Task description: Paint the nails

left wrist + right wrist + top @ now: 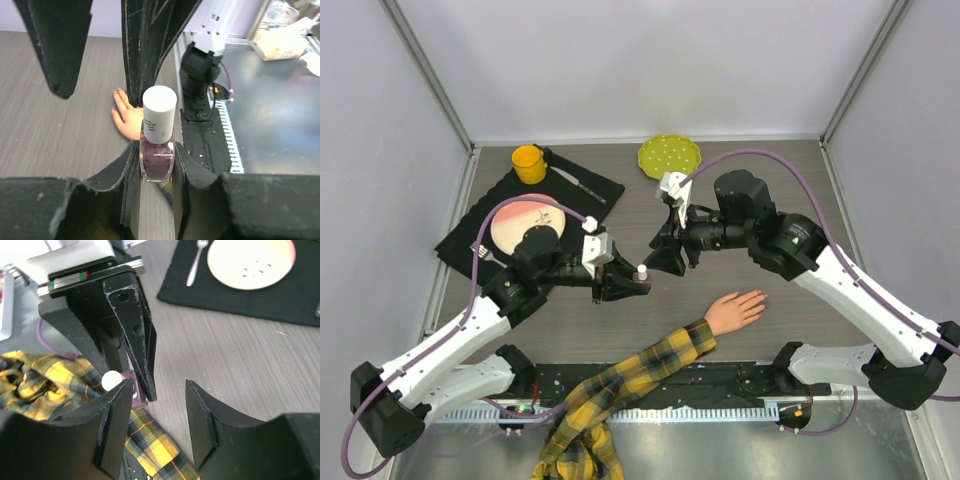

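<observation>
My left gripper (623, 286) is shut on a small bottle of purple polish (641, 276) with a white cap and holds it upright; its jaws clamp the glass body (158, 159). My right gripper (667, 260) is open, just beyond the cap (159, 114), with its fingers (146, 50) hanging over the bottle. From the right wrist the cap (112, 380) sits beside the left finger (116, 426), outside the gap. The mannequin hand (735, 310) with plaid sleeve (630, 380) lies palm down to the right. Its nails (761, 297) are pink.
A black mat (495, 200) at the back left carries a pink-cream plate (525, 222), a fork (480, 252), a knife (578, 183) and a yellow cup (528, 162). A green dotted plate (669, 155) sits at the back. White walls enclose the table.
</observation>
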Controlling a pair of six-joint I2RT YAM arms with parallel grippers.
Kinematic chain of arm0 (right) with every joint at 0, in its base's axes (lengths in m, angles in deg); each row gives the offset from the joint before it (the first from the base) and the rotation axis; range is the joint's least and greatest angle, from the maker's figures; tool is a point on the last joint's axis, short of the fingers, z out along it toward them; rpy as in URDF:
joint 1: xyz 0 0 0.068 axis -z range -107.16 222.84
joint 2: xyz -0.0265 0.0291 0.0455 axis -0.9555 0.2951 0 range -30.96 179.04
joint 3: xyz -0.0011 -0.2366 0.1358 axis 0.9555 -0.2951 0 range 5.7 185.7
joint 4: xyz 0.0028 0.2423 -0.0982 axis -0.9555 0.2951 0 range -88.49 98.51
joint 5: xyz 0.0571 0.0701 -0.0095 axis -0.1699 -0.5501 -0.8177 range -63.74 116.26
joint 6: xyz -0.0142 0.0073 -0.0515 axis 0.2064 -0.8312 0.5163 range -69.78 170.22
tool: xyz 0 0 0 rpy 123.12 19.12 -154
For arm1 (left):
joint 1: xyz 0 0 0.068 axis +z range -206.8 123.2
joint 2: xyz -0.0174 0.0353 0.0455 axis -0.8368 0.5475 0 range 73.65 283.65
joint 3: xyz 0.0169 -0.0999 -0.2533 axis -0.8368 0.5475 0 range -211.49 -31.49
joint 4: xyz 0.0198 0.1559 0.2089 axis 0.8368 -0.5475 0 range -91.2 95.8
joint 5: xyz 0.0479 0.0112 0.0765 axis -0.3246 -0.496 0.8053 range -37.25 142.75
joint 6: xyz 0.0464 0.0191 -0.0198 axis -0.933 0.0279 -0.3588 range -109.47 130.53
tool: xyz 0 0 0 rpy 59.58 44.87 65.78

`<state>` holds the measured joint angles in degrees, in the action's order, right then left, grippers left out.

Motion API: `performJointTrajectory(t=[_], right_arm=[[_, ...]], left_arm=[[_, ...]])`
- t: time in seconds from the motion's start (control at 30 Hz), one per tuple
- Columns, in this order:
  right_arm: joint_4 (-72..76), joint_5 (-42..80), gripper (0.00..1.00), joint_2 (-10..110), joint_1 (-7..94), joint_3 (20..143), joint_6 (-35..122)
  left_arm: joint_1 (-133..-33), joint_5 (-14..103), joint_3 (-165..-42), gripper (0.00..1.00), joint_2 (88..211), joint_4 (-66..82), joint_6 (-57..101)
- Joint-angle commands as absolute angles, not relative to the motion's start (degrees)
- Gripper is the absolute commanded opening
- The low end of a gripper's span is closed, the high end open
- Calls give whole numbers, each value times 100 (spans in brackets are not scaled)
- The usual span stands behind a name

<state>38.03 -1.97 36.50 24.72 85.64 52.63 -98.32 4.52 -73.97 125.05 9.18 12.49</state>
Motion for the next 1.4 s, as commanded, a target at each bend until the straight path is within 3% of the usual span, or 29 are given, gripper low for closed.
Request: performJointTrajectory(t=[0.0,0.3,0.63,0.8,1.33,1.37], right_arm=[[3737,-1320,53,3636,2432,8595,5584],[3755,-30,61,3373,2450,8638,5408],[4212,-1073,60,3390,2450,8788,5611],[3878,-1022,59,3548,2450,8770,5470],[3720,-1434,31,3935,2450,8884,5470],[3720,-1434,26,3935,2450,8885,5470]], left_arm=[[-9811,283,-7684,0,12542,1213,1361],[-9811,362,-7702,0,12507,1108,1264],[-9811,423,-7728,0,12480,1020,1203],[-9811,388,-7737,0,12515,1037,1229],[-9776,406,-7764,0,12612,1037,1220],[-9767,406,-7764,0,12612,1037,1220]])
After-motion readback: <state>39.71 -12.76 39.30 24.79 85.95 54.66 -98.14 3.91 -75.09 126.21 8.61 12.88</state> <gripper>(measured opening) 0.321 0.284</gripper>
